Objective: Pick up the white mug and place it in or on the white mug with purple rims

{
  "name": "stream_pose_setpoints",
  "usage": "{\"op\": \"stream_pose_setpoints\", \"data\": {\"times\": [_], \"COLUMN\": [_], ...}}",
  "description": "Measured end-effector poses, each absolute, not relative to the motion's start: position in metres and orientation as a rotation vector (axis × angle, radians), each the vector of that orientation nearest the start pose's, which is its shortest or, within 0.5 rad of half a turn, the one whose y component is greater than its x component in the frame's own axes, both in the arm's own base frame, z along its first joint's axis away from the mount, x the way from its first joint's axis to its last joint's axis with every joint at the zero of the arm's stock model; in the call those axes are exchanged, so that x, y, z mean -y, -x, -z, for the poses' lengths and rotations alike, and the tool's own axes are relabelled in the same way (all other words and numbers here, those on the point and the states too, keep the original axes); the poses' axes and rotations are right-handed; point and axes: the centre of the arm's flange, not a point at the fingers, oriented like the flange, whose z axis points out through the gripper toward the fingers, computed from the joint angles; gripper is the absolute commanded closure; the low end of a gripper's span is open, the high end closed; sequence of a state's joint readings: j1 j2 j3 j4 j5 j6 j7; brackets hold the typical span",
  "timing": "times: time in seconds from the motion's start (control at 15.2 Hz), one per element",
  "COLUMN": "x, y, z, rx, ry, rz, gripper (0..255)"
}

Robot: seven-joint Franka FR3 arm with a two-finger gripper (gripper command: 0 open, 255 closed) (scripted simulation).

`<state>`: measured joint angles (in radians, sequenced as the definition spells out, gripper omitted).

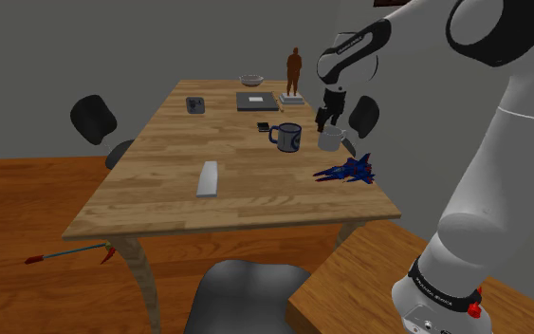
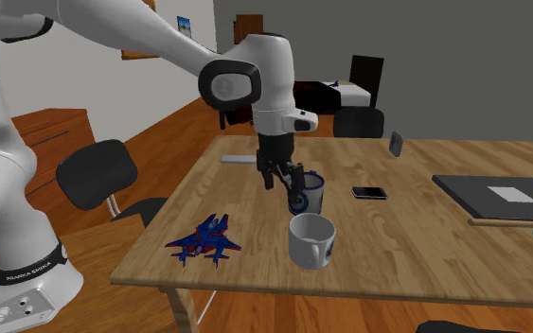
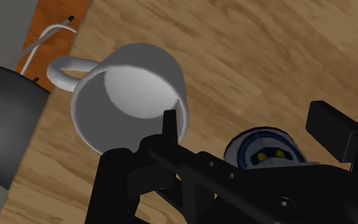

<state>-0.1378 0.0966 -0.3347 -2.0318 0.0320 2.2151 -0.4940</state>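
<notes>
Stand: wooden box (image 1: 369, 275) at the shoulder view's lower right, with the white arm (image 1: 487, 180) rising from it.
Chair: grey seat (image 1: 246, 294) at the table's near end.
Floor: a red-tipped tool (image 1: 65, 254) lies by the near table leg.
Table: wooden top (image 1: 160, 190) running away from the stand.
Bar: flat grey piece (image 1: 208, 177) lying mid-table on the near half.
Jet: blue toy (image 1: 348, 171) at the table edge on the shoulder view's right, near the white mug.
White mug: (image 2: 311, 241) stands upright on the table near that same edge, mouth up. It is close to the dark mug but apart from it, and nothing holds it.
Gripper: (image 2: 288, 189) hangs by the two mugs. In the shoulder view it is right above the white mug, and in the second exterior view it is in front of the dark mug.
Fingers: (image 3: 169, 127) spread apart, clasping nothing. In the wrist view the white mug lies beyond them.
Dark mug: (image 1: 286, 137) has a blue rim and stands upright, further in from the edge.
Phone: (image 1: 264, 126) lies flat just past the dark mug.
Slab: dark grey with a white label (image 1: 256, 101), further on.
Far end: a bowl (image 1: 251, 81) and a brown figurine (image 1: 294, 71).
</notes>
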Motion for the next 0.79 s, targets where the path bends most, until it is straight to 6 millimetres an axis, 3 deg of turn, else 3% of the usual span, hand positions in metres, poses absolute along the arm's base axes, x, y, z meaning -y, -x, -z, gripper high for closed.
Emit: {"op": "stream_pose_setpoints", "data": {"times": [0.26, 0.79], "x": [0.293, 0.297], "y": [-0.54, -0.545], "z": [-0.381, -0.341], "rx": [0.022, 0.025], "ry": [3.2, 3.201], "rz": [0.101, 0.097], "gripper": [0, 0]}}
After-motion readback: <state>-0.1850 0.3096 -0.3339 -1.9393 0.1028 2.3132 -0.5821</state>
